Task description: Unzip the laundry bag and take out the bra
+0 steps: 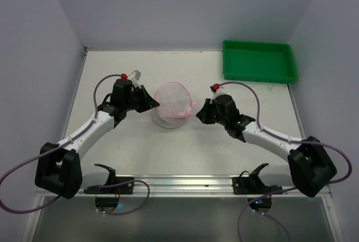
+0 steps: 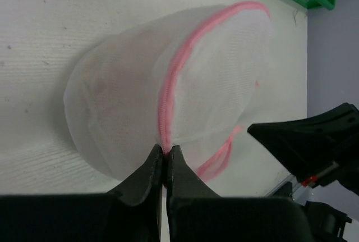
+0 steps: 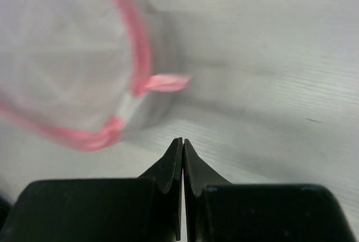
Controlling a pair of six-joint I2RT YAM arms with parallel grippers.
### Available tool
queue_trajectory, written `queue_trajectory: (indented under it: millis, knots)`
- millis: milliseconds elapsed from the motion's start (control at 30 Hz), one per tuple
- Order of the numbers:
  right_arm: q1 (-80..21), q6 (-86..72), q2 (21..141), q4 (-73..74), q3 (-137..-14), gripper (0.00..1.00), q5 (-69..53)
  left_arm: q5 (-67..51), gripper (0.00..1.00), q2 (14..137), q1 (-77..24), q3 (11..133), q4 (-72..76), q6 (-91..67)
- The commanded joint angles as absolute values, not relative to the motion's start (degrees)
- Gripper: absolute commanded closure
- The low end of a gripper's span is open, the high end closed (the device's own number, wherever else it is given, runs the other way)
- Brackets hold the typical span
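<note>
- Left gripper (image 2: 165, 158) fills the near edge of its wrist view. Its jaws are pressed together on the pink zipper trim (image 2: 171, 85), which rises from the tips toward 12 o'clock. I judge this pinch anchors the pouch so the zip can be pulled against it.
- Right gripper (image 3: 182, 144) has its jaws together with nothing between them. It sits short of the pink pull tab (image 3: 165, 82), which juts out at 11 o'clock from the tips. It must part before taking the tab.
- Between the arms the laundry bag (image 1: 171, 104) sits on the table (image 1: 112, 73), left gripper at its 9 o'clock, right at its 4 o'clock. No opening shows along the trim.
- Through the mesh a faint warm tint is probably the bra (image 2: 104, 87), inside.
- Well apart at 2 o'clock from the bag lies the green tray (image 1: 258, 61), perhaps a drop spot.
</note>
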State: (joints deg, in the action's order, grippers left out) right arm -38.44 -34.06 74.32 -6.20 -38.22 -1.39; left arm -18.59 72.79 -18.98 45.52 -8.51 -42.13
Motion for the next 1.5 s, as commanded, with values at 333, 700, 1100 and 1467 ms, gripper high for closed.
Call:
queue_trajectory:
  millis: [333, 700, 1100, 1467]
  knots:
    - [-32.43, -29.18, 68.83, 1.39, -40.25, 0.71, -5.36, -24.00, 0.39, 62.68, -18.37, 36.03, -3.51, -41.40]
    - [-33.05, -27.25, 55.20, 6.24, -39.90, 0.21, -5.44, -11.51, 0.00, 64.14, -18.28, 53.51, -17.31, -26.20]
    - [-33.05, -25.84, 50.54, 4.75, -36.21, 0.12, -8.17, -26.01, 0.13, 83.23, -18.72, 64.07, -16.44, -20.83]
    - [-33.13, -26.28, 51.76, 2.38, -34.80, 0.11, -9.23, -24.52, 0.61, 80.16, -19.77, 62.84, -16.26, -20.04]
